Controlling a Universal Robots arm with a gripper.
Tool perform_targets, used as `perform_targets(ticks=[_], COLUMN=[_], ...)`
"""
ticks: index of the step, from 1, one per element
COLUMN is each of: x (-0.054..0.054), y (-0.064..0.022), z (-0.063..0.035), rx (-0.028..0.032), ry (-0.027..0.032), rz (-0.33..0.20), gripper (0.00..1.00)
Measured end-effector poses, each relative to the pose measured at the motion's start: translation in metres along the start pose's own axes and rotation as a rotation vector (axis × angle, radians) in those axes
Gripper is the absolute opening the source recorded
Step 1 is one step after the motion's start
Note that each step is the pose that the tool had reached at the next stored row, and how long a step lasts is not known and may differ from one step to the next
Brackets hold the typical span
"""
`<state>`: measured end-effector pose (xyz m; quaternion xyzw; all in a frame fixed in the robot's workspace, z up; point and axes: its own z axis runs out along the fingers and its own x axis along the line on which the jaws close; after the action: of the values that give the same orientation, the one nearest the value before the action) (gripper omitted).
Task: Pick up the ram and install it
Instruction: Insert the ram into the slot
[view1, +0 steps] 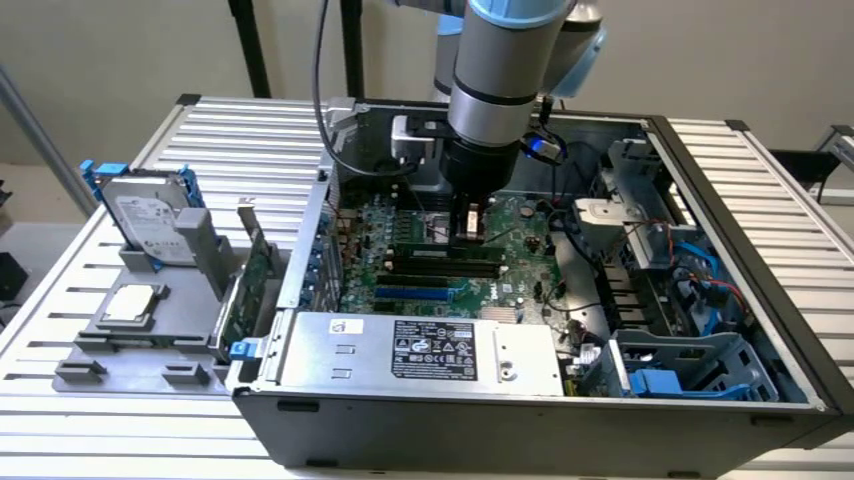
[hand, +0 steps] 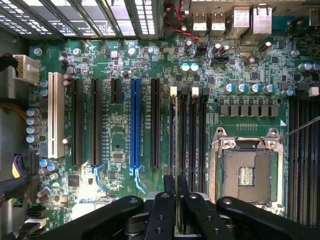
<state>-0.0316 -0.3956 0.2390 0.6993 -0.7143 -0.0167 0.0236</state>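
Observation:
My gripper (view1: 467, 232) reaches down into the open computer case (view1: 747, 250) and hangs low over the motherboard (view1: 400, 215). In the wrist view the gripper (hand: 176, 189) is shut on the ram (hand: 176, 217), which appears edge-on as a thin strip between the black fingers (hand: 161, 210). The strip runs in line with the black memory slots (hand: 192, 130) just beside the CPU socket (hand: 246, 172). In the exterior view the ram (view1: 447, 250) appears as a narrow green strip right under the fingers, at the memory slots. I cannot tell whether it touches a slot.
A blue slot (hand: 135, 125) and black expansion slots (hand: 95, 122) lie beside the memory slots. A labelled metal cover spans the left and middle of the case's front. On the exterior view's left, a grey stand (view1: 134, 340) holds a hard drive (view1: 147, 215), a CPU (view1: 134, 303) and a green expansion card (view1: 247, 285).

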Motion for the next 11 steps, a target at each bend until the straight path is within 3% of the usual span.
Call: perform_targets(ticks=[11], x=[-0.0001], y=[0.0006], z=[0.0075], rx=[-0.0009], ry=[0.0055], rz=[-0.001], gripper=[0.13])
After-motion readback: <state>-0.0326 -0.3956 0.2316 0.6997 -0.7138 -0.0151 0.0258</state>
